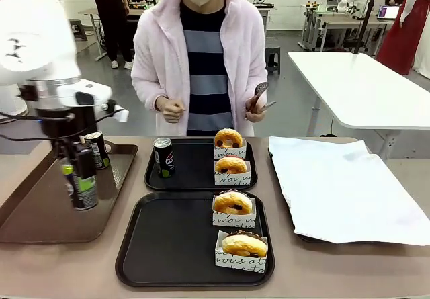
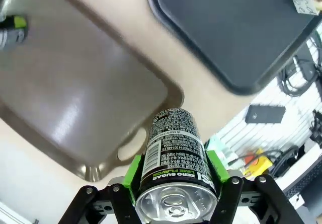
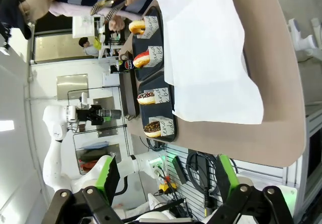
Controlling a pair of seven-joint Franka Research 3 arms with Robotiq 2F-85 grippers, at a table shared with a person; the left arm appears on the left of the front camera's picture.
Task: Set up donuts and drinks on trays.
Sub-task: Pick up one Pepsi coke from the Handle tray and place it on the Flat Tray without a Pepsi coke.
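Soda can [image 2: 173, 133], slim black metal with a silver top and fine white print, sits clamped between the green pads [image 2: 132, 176] of our left gripper [image 2: 173, 171], over the smooth brown handled tray [image 1: 40, 211], where we see a second can [image 1: 98, 150] standing. Our right gripper [image 3: 166, 178] has its fingers [image 3: 108, 176] spread on nothing. A third can [image 1: 163, 156] stands on the far black square tray [image 1: 198, 171], round-cornered and rimmed, beside two glazed ring donuts [image 1: 229, 138] in lettered white paper sleeves; the near tray [image 1: 168, 238] carries two more donuts [image 1: 233, 203] along its right edge.
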